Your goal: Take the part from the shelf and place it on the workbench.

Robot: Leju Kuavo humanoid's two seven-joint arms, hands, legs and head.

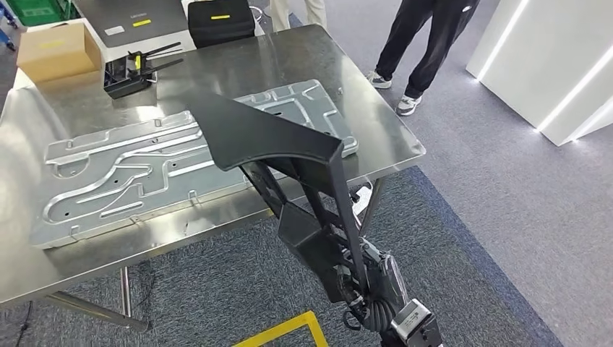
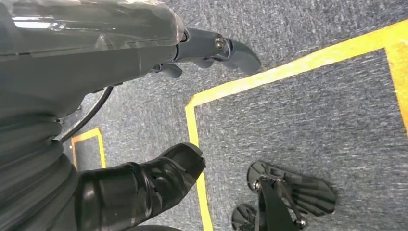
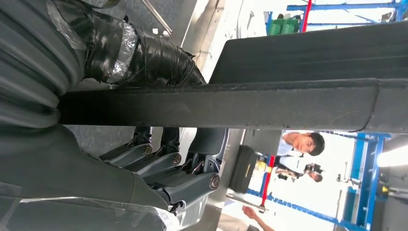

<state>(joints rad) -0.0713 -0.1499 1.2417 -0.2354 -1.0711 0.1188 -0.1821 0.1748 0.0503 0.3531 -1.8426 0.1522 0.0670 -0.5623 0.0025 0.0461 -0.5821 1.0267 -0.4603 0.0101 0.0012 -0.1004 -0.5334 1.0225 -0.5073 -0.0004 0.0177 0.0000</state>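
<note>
Now the right hand [image 3: 159,159] holds the long black moulded plastic part [image 1: 271,137], its thick thumb on one side of the part's edge and its lighter fingers [image 3: 192,180] curled round the other, as the right wrist view shows. From the head view the part rises from the hand at the lower right and ends in a broad, flat, triangular panel that hangs over the near right portion of the shiny stainless-steel surface [image 1: 361,79]. Whether the panel touches the surface or is just above it I cannot tell, since the part hides its own underside.

Lying flat on the surface, partly under that panel, is a large silver pressed-metal plate [image 1: 130,170] with raised channels. Beyond the plate, toward the far left corner, sit a brown cardboard box [image 1: 52,49] and, just beside it, a small black tray with black rods [image 1: 134,72] sticking out. A black case with a yellow label [image 1: 220,22] stands behind the far edge. A person in dark trousers and pale shoes [image 1: 423,43] stands on the grey carpet past the right end of the surface.

The left hand [image 2: 211,48] hangs over grey carpet with yellow floor tape [image 2: 288,65], fingers apart and holding nothing.
</note>
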